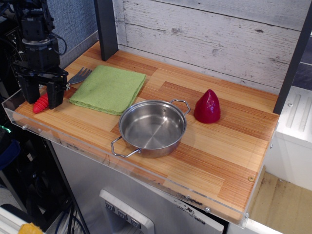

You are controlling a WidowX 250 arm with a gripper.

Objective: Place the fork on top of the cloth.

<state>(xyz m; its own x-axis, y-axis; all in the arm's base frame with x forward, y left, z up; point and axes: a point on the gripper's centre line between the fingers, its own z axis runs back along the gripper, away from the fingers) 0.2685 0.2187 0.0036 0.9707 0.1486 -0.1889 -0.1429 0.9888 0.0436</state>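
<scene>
The fork (79, 76) lies on the wooden counter at the far left, with its grey tines pointing toward the back and its ribbed red handle (41, 104) toward the front left corner. The light green cloth (109, 88) lies flat just right of the fork. My black gripper (41, 97) is low over the red handle, with one finger on each side of it. The jaws look open around the handle. Part of the handle is hidden behind the fingers.
A steel pot (152, 127) with two loop handles stands at the counter's front middle. A dark red cone-shaped object (207, 106) stands to its right. A clear plastic lip (19, 120) edges the counter. A black post (106, 27) stands at the back left.
</scene>
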